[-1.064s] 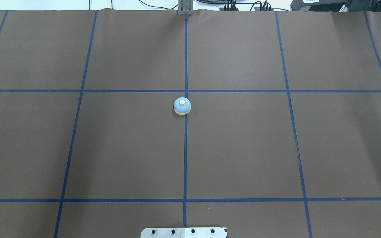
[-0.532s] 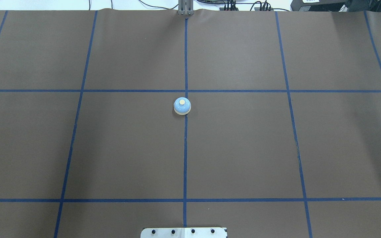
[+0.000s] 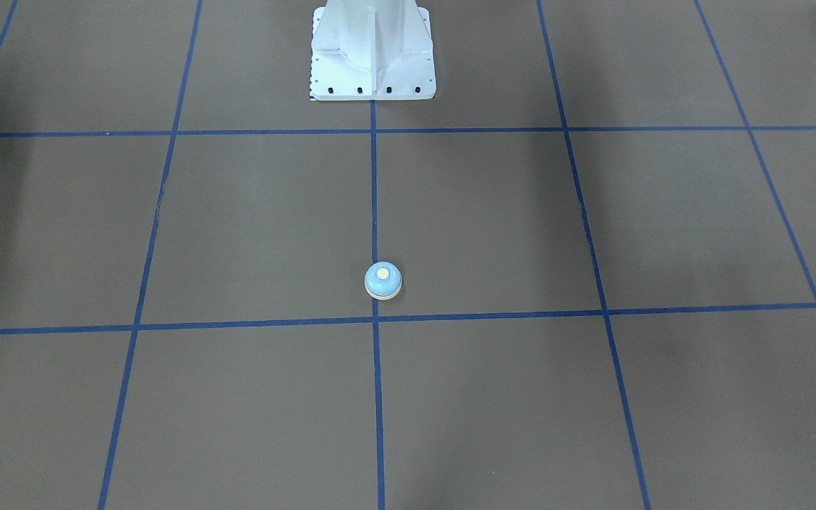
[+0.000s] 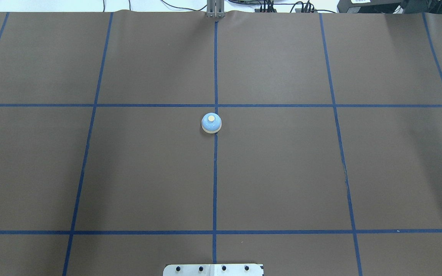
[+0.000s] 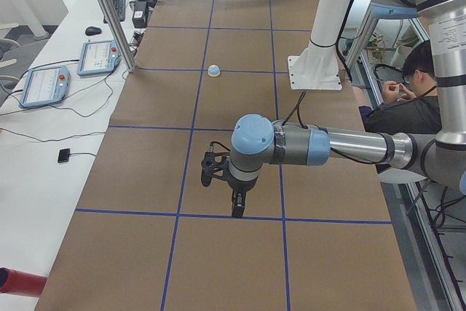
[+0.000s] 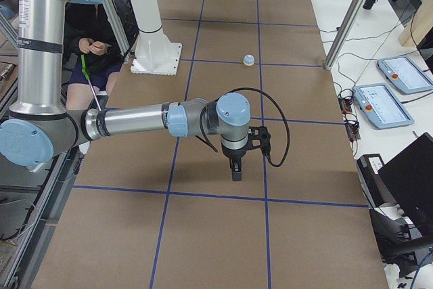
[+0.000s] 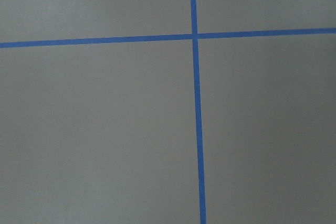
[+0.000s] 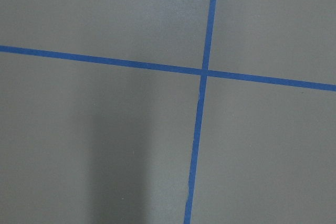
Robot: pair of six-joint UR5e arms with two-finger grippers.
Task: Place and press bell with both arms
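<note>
The bell (image 4: 211,123) stands upright on the centre tape line (image 4: 215,180) of the brown mat (image 4: 282,168), just near of the far cross line. My left gripper (image 5: 237,207) and right gripper (image 6: 235,171) hang over the mat, well apart from the bell. I cannot tell how open either is, but both hold nothing.

Light-blue, cream-topped bell (image 4: 211,124); brown table cover (image 4: 282,172) with blue grid lines (image 4: 215,184).

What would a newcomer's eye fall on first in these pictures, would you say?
The small light-blue bell stands alone on the brown table, on the centre line of the blue tape grid. In the side views, the left arm and right arm stretch out over the table, well away from the bell.
</note>
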